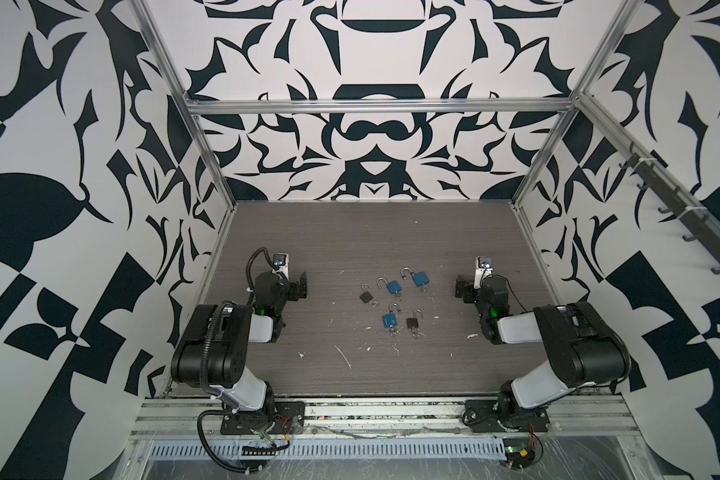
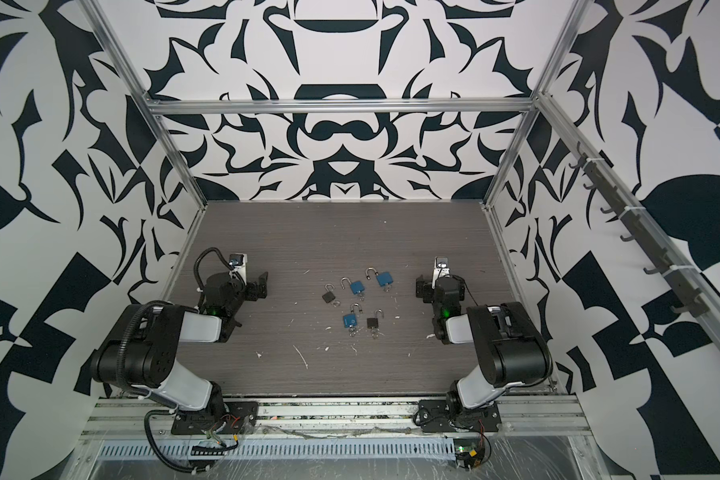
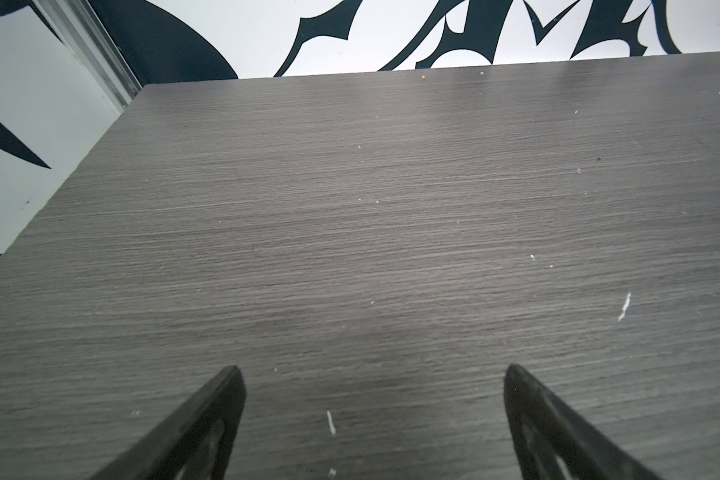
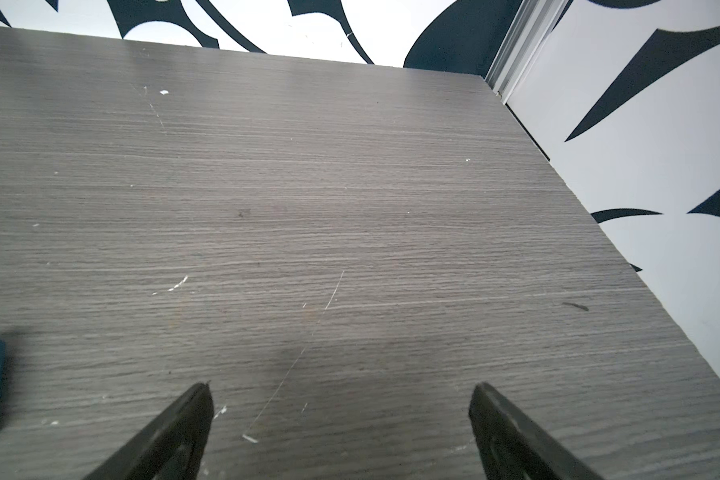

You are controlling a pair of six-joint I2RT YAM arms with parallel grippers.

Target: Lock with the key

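Left pincer point(image 1: 300, 286) and right pincer point(image 1: 459, 286) gape empty, nine and three o'clock of the padlocks point(image 1: 393, 286). We judge nothing begun; next we grasp one.

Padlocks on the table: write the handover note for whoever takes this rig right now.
Left gripper: open, empty, over bare table.
Right gripper: open, empty, beside the cluster.
Things: three blue padlocks and two dark padlocks lie mid-table between the arms. Shackles look open; keys appear to sit in the bodies, too small to confirm.
Done: nothing.
Left: grasp a lock, close its shackle, turn its key.
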